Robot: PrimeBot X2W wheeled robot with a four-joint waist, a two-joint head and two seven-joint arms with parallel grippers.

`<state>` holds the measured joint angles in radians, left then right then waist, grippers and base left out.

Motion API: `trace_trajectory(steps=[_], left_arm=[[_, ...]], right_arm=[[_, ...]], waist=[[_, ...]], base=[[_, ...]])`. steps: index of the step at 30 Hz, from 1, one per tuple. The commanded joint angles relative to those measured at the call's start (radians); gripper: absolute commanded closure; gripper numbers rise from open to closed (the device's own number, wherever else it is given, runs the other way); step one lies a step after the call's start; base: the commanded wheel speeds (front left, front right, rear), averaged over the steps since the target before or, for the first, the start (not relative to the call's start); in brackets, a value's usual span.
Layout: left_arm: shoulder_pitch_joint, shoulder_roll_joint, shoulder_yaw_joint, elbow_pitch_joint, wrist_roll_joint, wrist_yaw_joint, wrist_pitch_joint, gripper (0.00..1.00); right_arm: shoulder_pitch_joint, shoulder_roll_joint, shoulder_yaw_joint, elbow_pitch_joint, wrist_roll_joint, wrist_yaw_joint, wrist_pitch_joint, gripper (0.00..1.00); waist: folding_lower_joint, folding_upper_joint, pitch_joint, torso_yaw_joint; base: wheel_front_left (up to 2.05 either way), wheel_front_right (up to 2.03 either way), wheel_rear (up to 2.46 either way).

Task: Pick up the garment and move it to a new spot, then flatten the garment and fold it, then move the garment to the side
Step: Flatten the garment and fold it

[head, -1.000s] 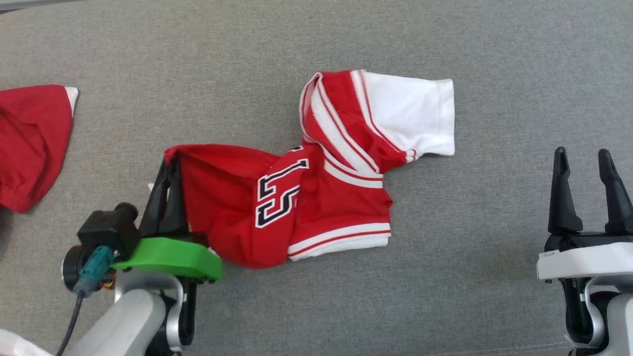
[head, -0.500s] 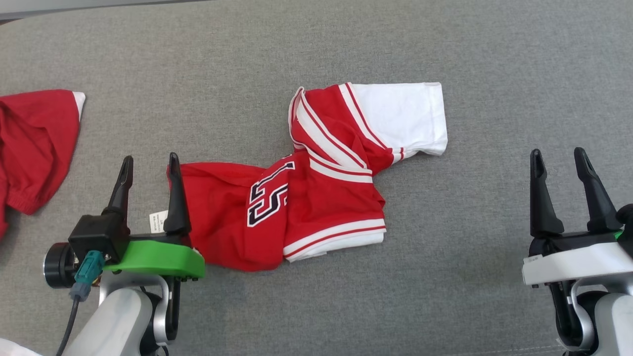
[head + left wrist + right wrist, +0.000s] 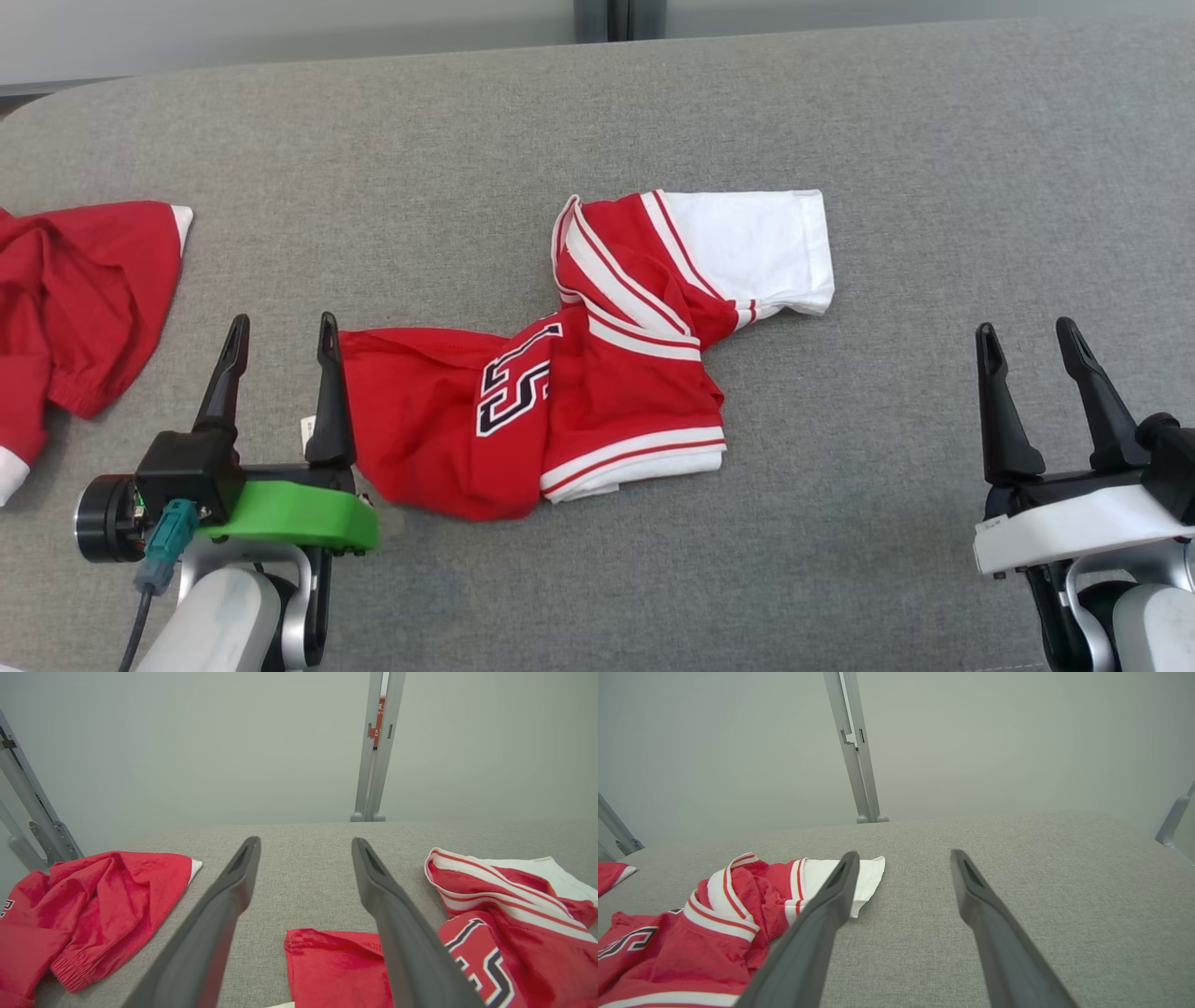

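Note:
The garment, a red jersey with white stripes, a white sleeve and a black-and-white number, lies crumpled and twisted in the middle of the grey padded surface. My left gripper stands open just left of its red edge, with the right finger beside the cloth and nothing between the fingers. In the left wrist view the garment lies to the right of the open left gripper. My right gripper is open at the lower right, well clear of the cloth. The right wrist view has the garment left of the right gripper.
A second red garment lies bunched at the surface's left edge, and shows too in the left wrist view. A grey metal post rises behind the far edge against a pale wall. Bare grey surface stretches between the jersey and my right gripper.
My left gripper has opened and let go of the jersey's left corner, which now lies flat on the surface. The head camera has tilted, shifting the whole picture downward.

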<state>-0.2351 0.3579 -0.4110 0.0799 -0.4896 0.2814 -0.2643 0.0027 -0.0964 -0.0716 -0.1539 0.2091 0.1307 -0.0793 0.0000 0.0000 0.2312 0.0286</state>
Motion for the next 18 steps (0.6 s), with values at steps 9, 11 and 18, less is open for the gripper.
trace_trajectory(steps=[9,11,18], left_arm=[[0.006,-0.025,0.021,0.004,0.032,-0.025,0.0,0.0],[-0.009,-0.032,0.02,-0.001,0.037,-0.026,0.0,0.0],[-0.064,-0.071,0.016,-0.004,0.064,-0.05,0.0,0.0]], right_arm=[[0.008,-0.012,-0.004,0.014,0.007,0.0,0.016,0.0],[0.007,-0.017,0.021,0.031,0.01,0.0,0.027,0.0],[-0.043,-0.029,0.261,0.18,0.068,0.0,0.047,0.0]], waist=[[0.0,0.0,0.01,0.013],[0.0,0.0,0.023,0.021],[0.0,0.0,0.083,0.067]], base=[[0.0,0.0,0.0],[0.0,0.0,0.0],[0.0,0.0,0.0]])
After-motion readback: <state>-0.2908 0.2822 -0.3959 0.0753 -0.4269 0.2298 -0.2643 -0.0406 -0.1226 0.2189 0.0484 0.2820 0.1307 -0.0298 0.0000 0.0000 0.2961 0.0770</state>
